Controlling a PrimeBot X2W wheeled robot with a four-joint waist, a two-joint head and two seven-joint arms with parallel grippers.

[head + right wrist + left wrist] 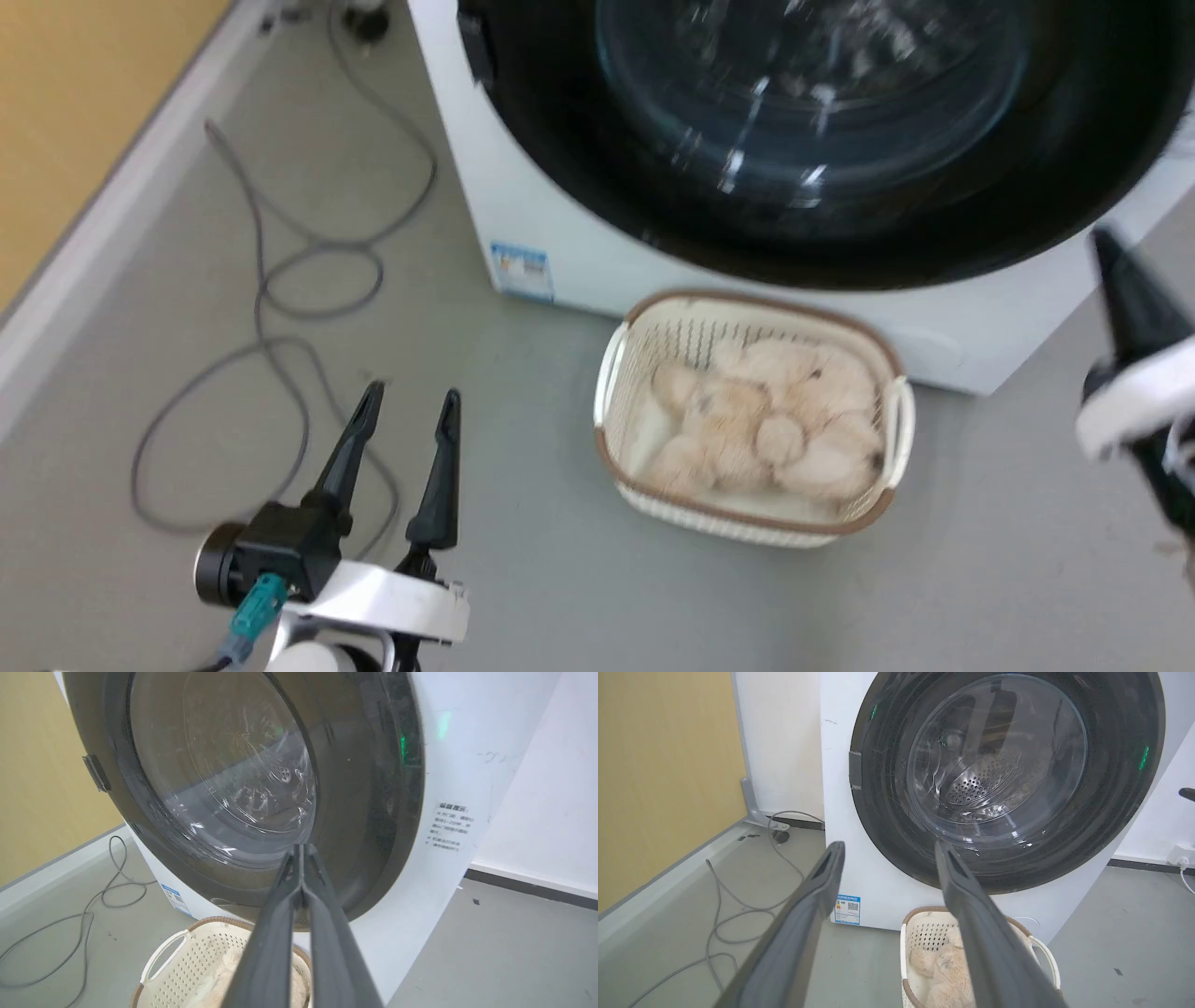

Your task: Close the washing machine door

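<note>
The washing machine door (840, 238) is a wide black ring around a clear glass bowl. It lies flat against the white washing machine (523, 187), and the perforated drum shows through the glass in the left wrist view of the door (999, 765). My left gripper (412, 397) hovers open over the floor left of the machine, holding nothing, and its own view shows it (889, 847) pointing at the door's lower part. My right gripper (302, 847) is shut and empty, close to the door's (224, 765) lower rim. It sits at the right edge (1109, 245) in the head view.
A white lattice basket (747, 525) holding a cream plush toy (766, 420) stands on the grey floor just before the machine. A grey cable (280, 280) loops over the floor to the left, beside a yellow wall (84, 103). A blue label (521, 271) marks the machine's lower left front.
</note>
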